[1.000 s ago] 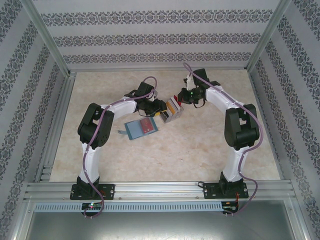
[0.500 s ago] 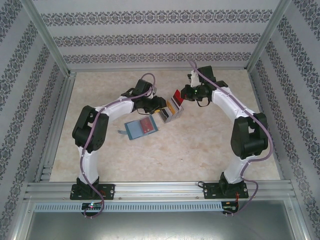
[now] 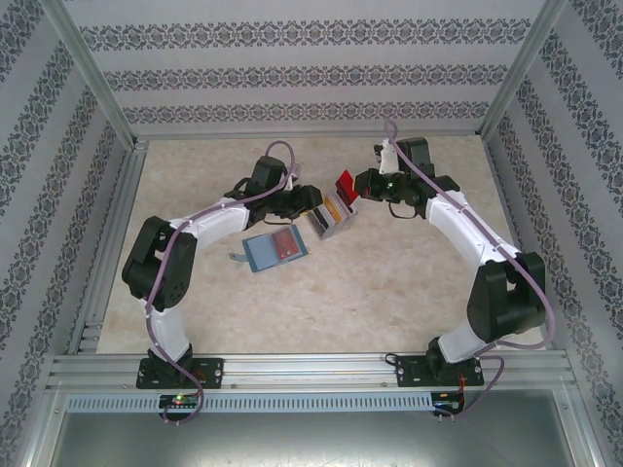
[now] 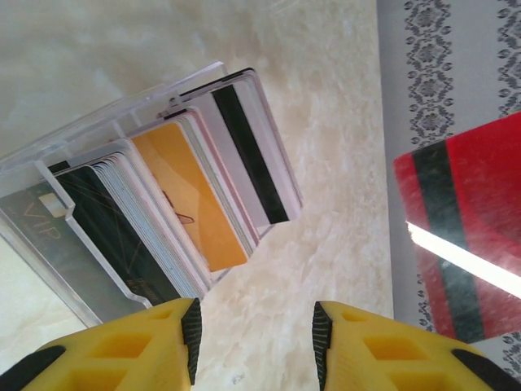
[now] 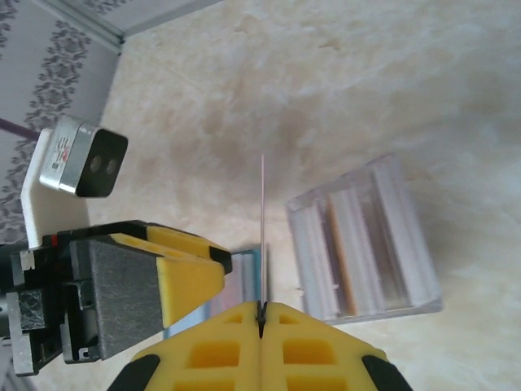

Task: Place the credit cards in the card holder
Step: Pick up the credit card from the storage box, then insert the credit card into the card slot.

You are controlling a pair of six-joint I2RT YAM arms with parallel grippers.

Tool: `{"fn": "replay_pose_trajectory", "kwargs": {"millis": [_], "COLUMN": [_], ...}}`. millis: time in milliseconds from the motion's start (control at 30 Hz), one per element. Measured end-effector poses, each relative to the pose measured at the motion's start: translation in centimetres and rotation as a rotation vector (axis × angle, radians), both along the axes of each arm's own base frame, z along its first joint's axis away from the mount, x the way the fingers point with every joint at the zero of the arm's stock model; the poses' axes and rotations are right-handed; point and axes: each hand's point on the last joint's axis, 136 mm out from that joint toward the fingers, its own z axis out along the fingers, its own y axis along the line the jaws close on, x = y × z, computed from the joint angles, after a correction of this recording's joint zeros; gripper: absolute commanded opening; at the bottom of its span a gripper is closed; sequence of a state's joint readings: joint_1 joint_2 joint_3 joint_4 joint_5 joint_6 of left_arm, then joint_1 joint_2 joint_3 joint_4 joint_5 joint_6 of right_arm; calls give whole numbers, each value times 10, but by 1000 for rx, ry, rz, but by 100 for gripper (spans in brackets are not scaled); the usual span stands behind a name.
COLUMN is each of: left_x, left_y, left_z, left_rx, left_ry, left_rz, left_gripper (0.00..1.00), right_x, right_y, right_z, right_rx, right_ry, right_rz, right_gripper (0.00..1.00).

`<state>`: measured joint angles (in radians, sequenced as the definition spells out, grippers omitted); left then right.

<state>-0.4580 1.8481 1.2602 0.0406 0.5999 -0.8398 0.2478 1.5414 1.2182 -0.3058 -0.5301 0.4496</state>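
My right gripper (image 3: 358,183) (image 5: 262,309) is shut on a red credit card (image 3: 346,182) with a dark stripe. It holds the card above the far end of a clear tray (image 3: 331,216); from the wrist the card (image 5: 263,220) appears edge-on. In the left wrist view this red card (image 4: 472,236) hangs at the right. My left gripper (image 3: 310,202) (image 4: 256,342) is open, just left of the tray, nothing between its fingers. Several more cards stand in the tray, among them an orange one (image 4: 191,195). The teal card holder (image 3: 275,249) (image 5: 255,252) lies open on the table with a reddish card on it.
The clear slanted tray (image 4: 49,244) (image 5: 366,244) sits mid-table between both grippers. From the right wrist, the left gripper's yellow finger (image 5: 183,277) is close beside the held card. Aluminium frame rails (image 3: 107,243) and patterned walls enclose the marble tabletop (image 3: 389,292).
The right gripper has lifted the red card up out of the tray and a little toward the back. The left arm has stretched further, its elbow swinging left; its gripper stays by the tray.
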Motion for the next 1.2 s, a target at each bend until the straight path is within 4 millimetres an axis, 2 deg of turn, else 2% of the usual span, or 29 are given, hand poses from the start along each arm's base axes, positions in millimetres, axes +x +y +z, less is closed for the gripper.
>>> {"fn": "replay_pose_trajectory", "kwargs": {"millis": [233, 333, 567, 967, 1200], "left_x": [-8, -13, -21, -15, -15], "left_y": [1, 3, 4, 14, 22], "left_z": [42, 52, 55, 70, 66], "left_rx": [-61, -83, -155, -276, -306], "left_ry": [-99, -123, -110, -117, -89], "left_rz": [-11, -13, 0, 39, 58], "left_gripper": [44, 44, 45, 46, 46], "right_x": [-15, -20, -25, -22, -20], "right_y": [31, 40, 51, 55, 55], "right_z": [-3, -4, 0, 13, 19], "right_rx": [121, 174, 292, 420, 445], "right_ry": [9, 17, 12, -9, -26], "right_rz": [64, 81, 87, 60, 54], "right_gripper": [7, 7, 7, 7, 7]}}
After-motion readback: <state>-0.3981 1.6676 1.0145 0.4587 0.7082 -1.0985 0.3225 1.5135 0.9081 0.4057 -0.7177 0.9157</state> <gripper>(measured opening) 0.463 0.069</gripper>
